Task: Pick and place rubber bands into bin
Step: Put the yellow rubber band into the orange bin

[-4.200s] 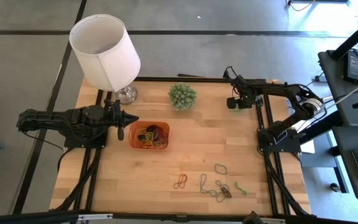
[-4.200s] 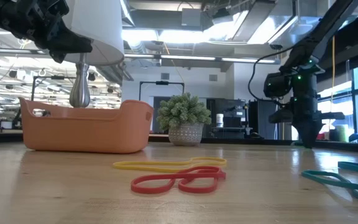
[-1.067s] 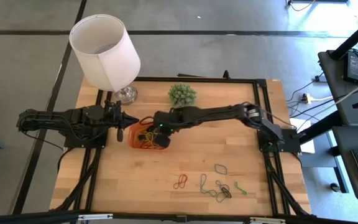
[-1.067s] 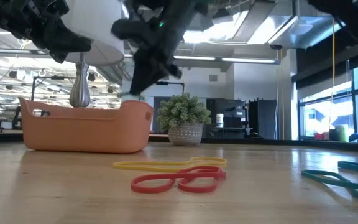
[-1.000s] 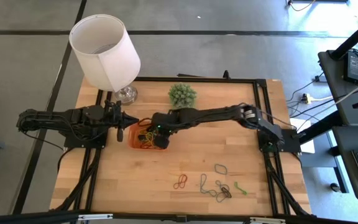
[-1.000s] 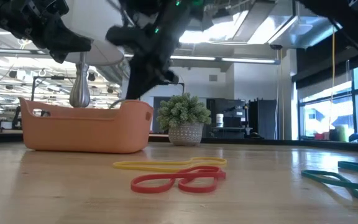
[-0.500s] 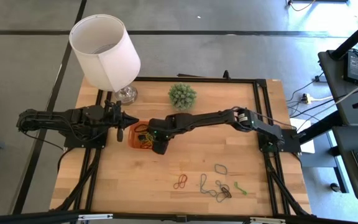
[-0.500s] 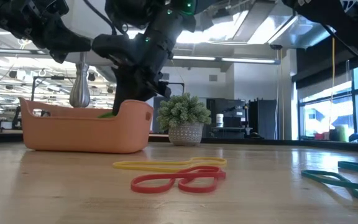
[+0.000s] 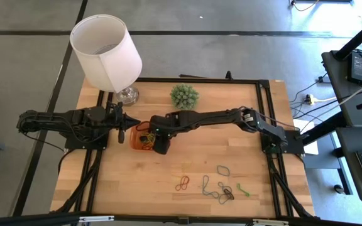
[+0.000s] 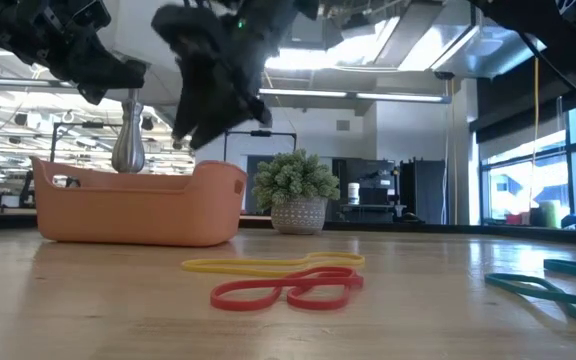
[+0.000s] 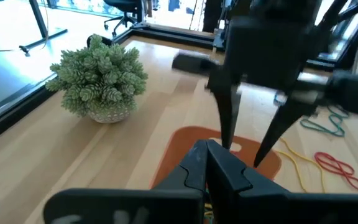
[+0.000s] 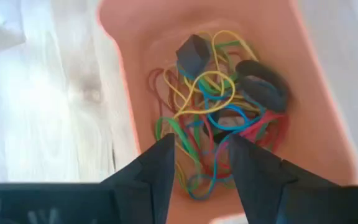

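Observation:
The orange bin (image 9: 137,134) stands left of the table's middle, with a tangled heap of coloured rubber bands (image 12: 216,118) inside it. My right gripper (image 12: 201,168) hangs open just above the bin's inside, pointing down, with nothing between its fingers. My left gripper (image 11: 209,155) is shut and empty, level at the bin's left end. More rubber bands lie loose on the wood near the front edge: a red one (image 9: 182,183), a yellow one (image 10: 268,264), and green and dark ones (image 9: 222,188).
A lamp with a white shade (image 9: 105,50) stands at the far left corner, its base just behind the bin. A small potted plant (image 9: 185,96) sits at the far middle. Black frame rails run along both sides of the table.
My right gripper has moved toward the table's left over the bin, dipped down inside it, opened its fingers and risen a little again. A green band that showed at its tips inside the bin half a second ago no longer hangs from them.

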